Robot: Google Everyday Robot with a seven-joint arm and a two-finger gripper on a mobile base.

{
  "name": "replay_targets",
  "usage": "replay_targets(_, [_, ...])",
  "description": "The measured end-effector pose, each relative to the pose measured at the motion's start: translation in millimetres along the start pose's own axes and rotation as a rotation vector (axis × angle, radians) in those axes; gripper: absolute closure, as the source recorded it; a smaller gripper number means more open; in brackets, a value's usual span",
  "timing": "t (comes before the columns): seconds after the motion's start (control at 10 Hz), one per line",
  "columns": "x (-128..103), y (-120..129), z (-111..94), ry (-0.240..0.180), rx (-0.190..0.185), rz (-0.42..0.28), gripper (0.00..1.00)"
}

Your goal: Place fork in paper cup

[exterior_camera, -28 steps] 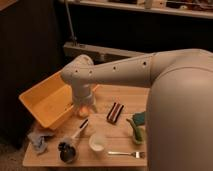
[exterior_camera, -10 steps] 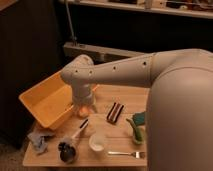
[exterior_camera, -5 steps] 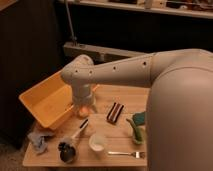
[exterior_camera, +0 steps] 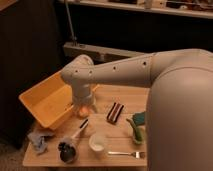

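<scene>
The slim silver fork [exterior_camera: 127,154] lies flat near the front edge of the wooden table [exterior_camera: 117,95], tines to the right. The small white paper cup [exterior_camera: 98,143] stands upright just left of the fork, a short gap between them. My gripper [exterior_camera: 83,109] hangs from the white arm over the back left of the table, beside the yellow bin, well behind the cup and fork. It holds nothing that I can see.
A tilted yellow bin [exterior_camera: 46,102] sits at the left. A black-and-white handled utensil [exterior_camera: 79,129] and a dark round object [exterior_camera: 66,151] lie left of the cup. A blue cloth [exterior_camera: 38,140], a dark striped packet [exterior_camera: 115,112] and a green item [exterior_camera: 135,128] also rest on the table.
</scene>
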Motion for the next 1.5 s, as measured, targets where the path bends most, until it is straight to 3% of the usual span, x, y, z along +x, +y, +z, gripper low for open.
replay_targets(0.8, [0.1,-2.2,-1.2,-0.002,-0.002,0.018,0.35])
replay_targets(1.1, [6.4,-34.7,-13.3,-0.045,-0.026,0.225,0.35])
replay_targets(1.3, [17.5,-71.0,-22.3,-0.069,-0.05,0.355,0.35])
replay_targets(1.5, [24.2,-83.3,-23.4,-0.069,-0.066,0.403,0.35])
